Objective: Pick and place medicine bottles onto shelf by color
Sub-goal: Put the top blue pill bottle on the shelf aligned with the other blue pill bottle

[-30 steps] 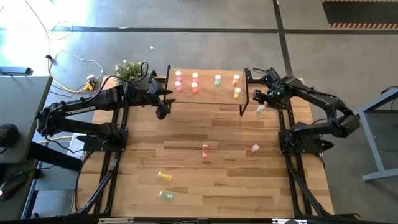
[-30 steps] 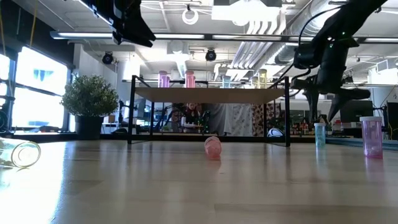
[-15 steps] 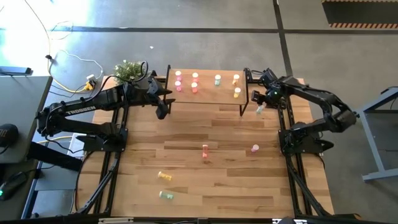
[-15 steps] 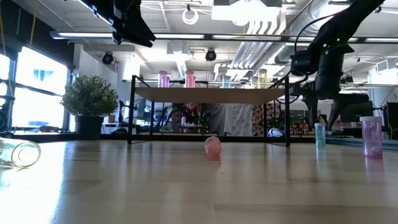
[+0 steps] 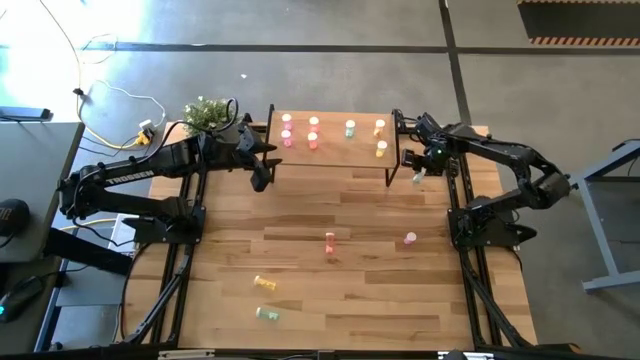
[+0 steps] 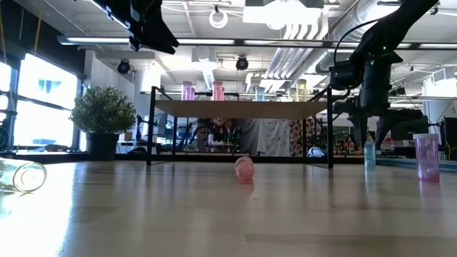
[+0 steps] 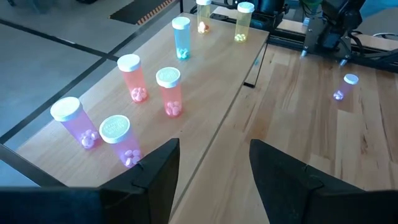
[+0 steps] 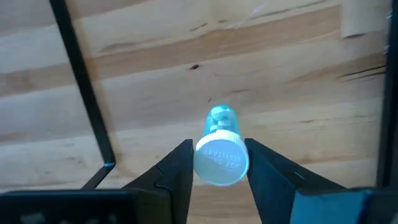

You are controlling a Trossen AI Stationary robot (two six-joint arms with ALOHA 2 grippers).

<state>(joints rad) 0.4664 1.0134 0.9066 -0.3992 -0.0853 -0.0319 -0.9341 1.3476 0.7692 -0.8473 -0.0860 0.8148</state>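
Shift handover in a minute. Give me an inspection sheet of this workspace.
Surface: wooden plank table, no spills seen.
Job's things: shelf carries seven bottles; pink bottle stands on the table; red-orange bottle, yellow bottle and green bottle lie on their sides.
Clutter: potted plant at the table's far left corner.
Grippers: right gripper straddles the blue-green bottle beside the shelf; left gripper open, raised by the shelf's left end.
Cables: loose leads on the floor.
Surroundings: grey floor, side desk.

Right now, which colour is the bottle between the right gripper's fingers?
Pale blue-green bottle with a white cap, clearest in the right wrist view.
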